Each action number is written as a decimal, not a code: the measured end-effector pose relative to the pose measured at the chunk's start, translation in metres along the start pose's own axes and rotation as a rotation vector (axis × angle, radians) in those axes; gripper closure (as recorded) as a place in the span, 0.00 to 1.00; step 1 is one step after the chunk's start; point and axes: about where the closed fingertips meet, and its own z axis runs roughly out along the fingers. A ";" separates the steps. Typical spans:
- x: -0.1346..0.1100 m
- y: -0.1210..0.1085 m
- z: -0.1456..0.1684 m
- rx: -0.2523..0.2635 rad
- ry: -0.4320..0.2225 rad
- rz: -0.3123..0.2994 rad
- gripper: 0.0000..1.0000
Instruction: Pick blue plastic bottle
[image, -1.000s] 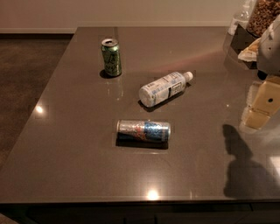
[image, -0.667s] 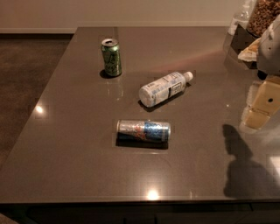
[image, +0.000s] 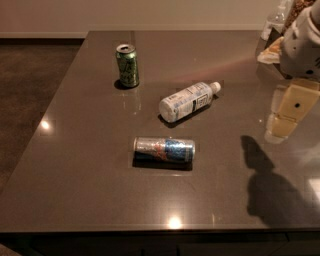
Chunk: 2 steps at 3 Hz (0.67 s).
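Lying on its side near the middle of the dark grey table (image: 85, 190), the blue plastic bottle (image: 188, 101) points its white cap toward the far right and its base toward the near left. Its label is white and light blue with a dark patch near the cap end, and the print on it is too small to read. A green can (image: 127, 65) stands upright at the far left of the table, well apart from the bottle. Its top is open to the camera and its lettering cannot be made out. A silver-blue can (image: 164, 149) lies on its side nearer the camera, just in front of the bottle but not touching it. It shows a blue band and a reddish mark, with no writing that can be read. The claw (image: 287, 112), cream-coloured with a small dark dot, hangs over the right edge of the table below the white arm (image: 301, 45), well to the right of the bottle and clear of it. The claw is wide apart. The arm's shadow (image: 270, 187) falls on the table in front of it.
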 end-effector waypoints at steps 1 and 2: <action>-0.027 -0.025 0.022 -0.012 -0.049 -0.118 0.00; -0.051 -0.044 0.044 -0.043 -0.111 -0.220 0.00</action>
